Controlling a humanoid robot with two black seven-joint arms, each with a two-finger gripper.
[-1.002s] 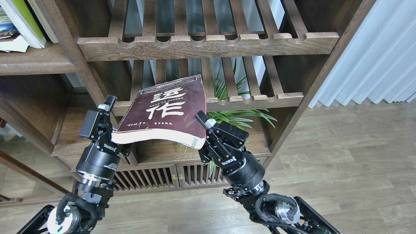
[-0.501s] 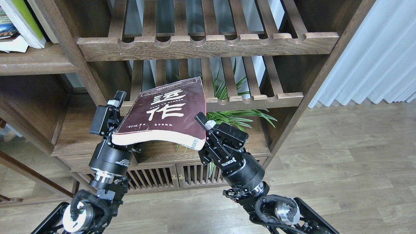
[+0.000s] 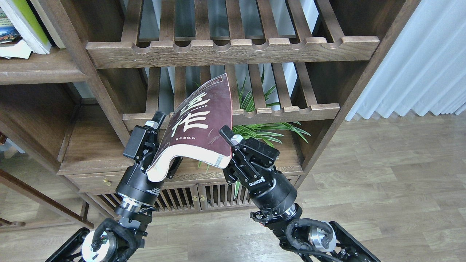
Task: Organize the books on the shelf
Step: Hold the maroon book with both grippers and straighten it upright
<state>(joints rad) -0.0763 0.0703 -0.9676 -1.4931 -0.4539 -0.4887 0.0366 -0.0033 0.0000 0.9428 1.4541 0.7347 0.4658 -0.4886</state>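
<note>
The thick maroon book (image 3: 204, 123) with big white Chinese characters is held in the air in front of the racks, bowed into a curve and tilted down on its left side. My left gripper (image 3: 160, 145) is shut on its left edge. My right gripper (image 3: 225, 151) is shut on its lower right corner. The yellow-green book (image 3: 31, 22) leans on the solid dark-brown shelf (image 3: 36, 69) at the top left. A book with a colourful cover (image 3: 6, 31) lies beside it, cut off by the frame edge.
Two slatted racks with scalloped front rails (image 3: 233, 51) (image 3: 276, 112) stand behind the book. A green plant (image 3: 269, 133) sits on the lower board. Below is a cabinet with slatted doors (image 3: 196, 196). A white curtain (image 3: 418, 65) hangs on the right.
My left gripper has moved right toward the right gripper. The maroon book has buckled from nearly flat to a steep curve. The right gripper has barely moved.
</note>
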